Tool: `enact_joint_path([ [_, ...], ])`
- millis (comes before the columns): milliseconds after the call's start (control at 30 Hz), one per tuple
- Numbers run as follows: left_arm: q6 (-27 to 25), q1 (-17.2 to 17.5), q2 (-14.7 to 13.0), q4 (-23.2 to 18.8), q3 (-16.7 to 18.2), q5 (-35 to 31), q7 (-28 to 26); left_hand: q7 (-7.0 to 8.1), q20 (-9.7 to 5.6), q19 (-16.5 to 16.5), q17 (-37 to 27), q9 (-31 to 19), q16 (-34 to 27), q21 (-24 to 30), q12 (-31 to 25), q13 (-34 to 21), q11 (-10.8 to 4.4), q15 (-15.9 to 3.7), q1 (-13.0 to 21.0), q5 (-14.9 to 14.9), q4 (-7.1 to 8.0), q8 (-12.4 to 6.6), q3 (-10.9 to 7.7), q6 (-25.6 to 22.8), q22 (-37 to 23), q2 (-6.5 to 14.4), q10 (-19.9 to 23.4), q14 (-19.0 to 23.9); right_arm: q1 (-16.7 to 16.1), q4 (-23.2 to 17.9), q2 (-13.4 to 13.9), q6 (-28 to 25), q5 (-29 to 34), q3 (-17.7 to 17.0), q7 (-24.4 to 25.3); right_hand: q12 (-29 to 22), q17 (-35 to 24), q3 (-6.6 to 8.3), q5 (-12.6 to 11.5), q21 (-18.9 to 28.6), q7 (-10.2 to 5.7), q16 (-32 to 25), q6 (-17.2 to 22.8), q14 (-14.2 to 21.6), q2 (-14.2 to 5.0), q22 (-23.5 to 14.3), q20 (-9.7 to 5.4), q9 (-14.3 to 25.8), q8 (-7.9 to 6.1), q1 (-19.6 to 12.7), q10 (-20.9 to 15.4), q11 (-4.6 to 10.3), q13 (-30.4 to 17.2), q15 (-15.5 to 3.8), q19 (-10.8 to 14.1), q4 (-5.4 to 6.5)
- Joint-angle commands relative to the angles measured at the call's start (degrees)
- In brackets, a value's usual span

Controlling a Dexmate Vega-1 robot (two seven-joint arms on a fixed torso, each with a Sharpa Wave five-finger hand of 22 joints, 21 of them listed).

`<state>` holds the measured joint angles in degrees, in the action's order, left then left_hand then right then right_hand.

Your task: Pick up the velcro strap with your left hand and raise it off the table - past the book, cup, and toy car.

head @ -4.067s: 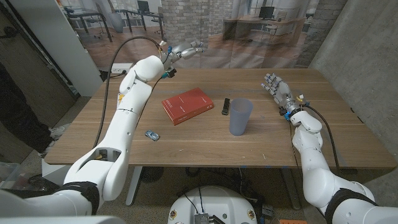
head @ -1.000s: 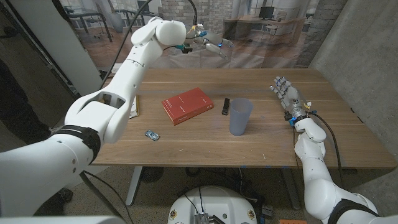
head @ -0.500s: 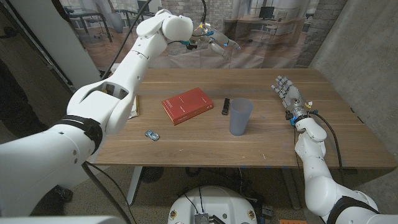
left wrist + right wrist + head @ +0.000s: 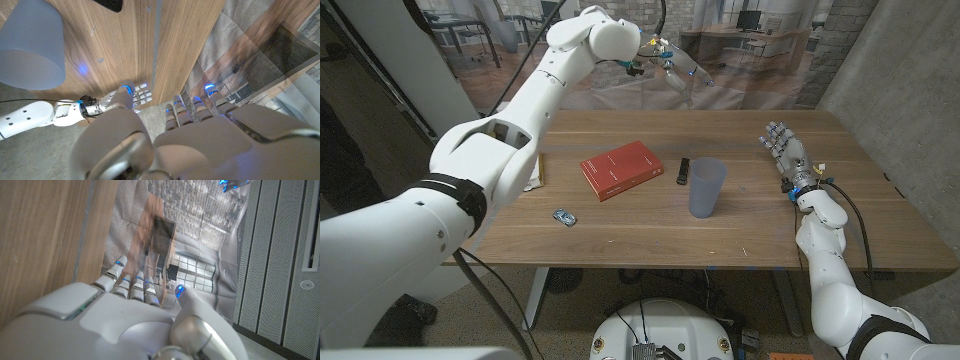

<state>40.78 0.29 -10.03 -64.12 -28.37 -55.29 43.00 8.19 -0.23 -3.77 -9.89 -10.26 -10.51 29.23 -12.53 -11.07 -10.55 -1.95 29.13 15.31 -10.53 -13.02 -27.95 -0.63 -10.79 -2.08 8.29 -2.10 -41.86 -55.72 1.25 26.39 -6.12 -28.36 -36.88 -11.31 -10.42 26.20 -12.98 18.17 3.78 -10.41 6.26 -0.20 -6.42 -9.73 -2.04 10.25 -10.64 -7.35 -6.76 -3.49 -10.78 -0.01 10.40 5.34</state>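
Two hands are seen, and nothing is held by either; the left hand (image 4: 682,68) is raised high above the table's far edge, fingers spread and pointed off toward the backdrop, empty as far as can be told. The right hand (image 4: 783,148) is parked near the right edge of the wooden table (image 4: 620,235), fingers apart and reaching up, nothing gripped. The velcro strap (image 4: 684,171), a small black strip, is left lying flat on the table, between the red book (image 4: 621,169) and the blue-grey cup (image 4: 706,187), just beside the cup's rim. The toy car (image 4: 562,215) is sat nearer the front edge, apart from the book. From the left wrist view, the cup (image 4: 30,47) is caught from above, with the right hand (image 4: 122,97) beyond the table edge.
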Motion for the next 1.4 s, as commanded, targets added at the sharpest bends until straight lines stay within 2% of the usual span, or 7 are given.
enact_joint_path([
  [33,4.3,-2.8,0.8,2.5,-2.5,-3.0,-1.7,0.72,-0.26,0.9,-0.1,-0.3,-0.4,-0.1,-0.4,-0.1,-0.68,-2.67,2.0,0.7,-0.08,-0.25,0.44,-0.6,0.0,-0.9,0.8,0.6,-0.4,-0.2,0.1,-0.1,-0.2,-0.4,0.0,-0.2,0.1,0.11,-0.3,-0.1,0.11,-0.4,0.4,0.4,0.56,-0.2,-0.36,0.3,-0.51,-0.2,-0.4,-0.13,-0.3,0.06,0.4,-0.52],
  [267,6.6,-4.5,1.4,4.6,-4.0,-4.6,-3.0,1.45,-0.36,1.7,-0.1,-0.3,-0.4,-0.3,-0.4,-0.1,-1.33,-2.72,5.2,1.4,-0.17,-0.80,0.60,-1.8,0.1,-2.0,1.7,0.7,-0.4,-0.2,0.0,0.0,-0.1,-0.4,0.3,-0.2,0.1,0.04,-0.4,-0.3,0.08,-0.4,0.5,0.4,0.67,-0.2,-0.34,0.3,-0.54,-0.2,-0.6,-0.05,-0.3,0.08,0.6,-0.58],
  [367,7.8,-5.3,1.6,5.5,-4.9,-5.6,-4.1,2.25,-0.33,2.2,-0.2,-0.5,-0.3,-0.8,-0.4,-0.1,-1.65,-2.84,9.8,2.2,-0.14,-2.04,0.47,-4.6,0.1,-2.9,3.1,0.8,-0.3,0.1,0.0,0.0,-0.1,-0.5,0.4,-0.2,0.1,0.02,-0.4,-0.3,0.13,-0.5,0.6,0.5,0.71,-0.2,-0.31,0.3,-0.55,-0.2,-0.6,-0.06,-0.3,0.13,0.6,-0.60],
  [433,8.4,-5.7,1.8,6.1,-5.4,-6.3,-4.7,2.44,-0.31,2.3,-0.2,-0.6,-0.3,-0.9,-0.5,-0.1,-1.67,-2.75,10.8,2.4,-0.12,-2.25,0.39,-5.0,0.1,-3.0,3.5,0.8,-0.3,0.3,0.1,0.0,0.0,-0.5,0.5,-0.2,0.1,0.01,-0.4,-0.3,0.15,-0.5,0.8,0.5,0.72,-0.2,-0.28,0.3,-0.61,-0.1,-0.6,-0.04,-0.3,0.09,0.6,-0.61],
  [733,11.0,-6.7,1.7,7.5,-7.4,-9.3,-8.9,2.42,0.17,2.3,-0.2,-0.7,-0.2,-1.2,-0.4,-0.2,-1.76,-2.15,13.1,2.5,-0.09,-2.43,0.25,-5.2,0.1,-3.2,3.8,0.5,-0.1,0.6,0.0,0.2,0.3,-0.6,1.0,-0.3,0.1,-0.05,-0.5,-0.5,0.09,-0.5,0.9,0.7,0.81,-0.2,-0.26,0.3,-0.63,-0.1,-0.7,-0.04,-0.3,0.08,0.8,-0.66],
  [1133,13.1,-7.5,1.4,8.5,-9.5,-12.5,-12.9,3.75,1.94,3.4,-0.2,-1.0,-0.2,-1.5,0.2,-0.4,-1.80,-1.03,17.9,2.9,0.13,-1.95,1.09,-3.1,0.0,-4.9,3.3,0.3,0.7,2.1,0.0,0.4,0.8,-0.5,1.5,-0.3,0.1,-0.14,-0.7,-0.7,0.13,-0.5,1.1,0.8,0.94,-0.2,-0.24,0.3,-0.64,0.0,-0.9,-0.04,-0.3,0.07,0.9,-0.71],
  [1400,14.2,-8.3,1.5,9.7,-11.6,-14.9,-15.2,4.10,2.52,4.9,-0.2,-1.1,-0.3,-1.3,-0.2,-0.7,-1.91,-0.44,22.2,3.2,0.29,-2.61,1.08,-3.9,-0.1,-4.3,4.4,1.0,1.3,3.0,0.1,0.8,1.2,-0.5,1.8,-0.3,0.1,-0.18,-0.8,-0.8,0.12,-0.5,1.1,0.8,0.97,-0.2,-0.23,0.3,-0.62,0.1,-1.0,-0.08,-0.3,0.06,1.0,-0.74],
])
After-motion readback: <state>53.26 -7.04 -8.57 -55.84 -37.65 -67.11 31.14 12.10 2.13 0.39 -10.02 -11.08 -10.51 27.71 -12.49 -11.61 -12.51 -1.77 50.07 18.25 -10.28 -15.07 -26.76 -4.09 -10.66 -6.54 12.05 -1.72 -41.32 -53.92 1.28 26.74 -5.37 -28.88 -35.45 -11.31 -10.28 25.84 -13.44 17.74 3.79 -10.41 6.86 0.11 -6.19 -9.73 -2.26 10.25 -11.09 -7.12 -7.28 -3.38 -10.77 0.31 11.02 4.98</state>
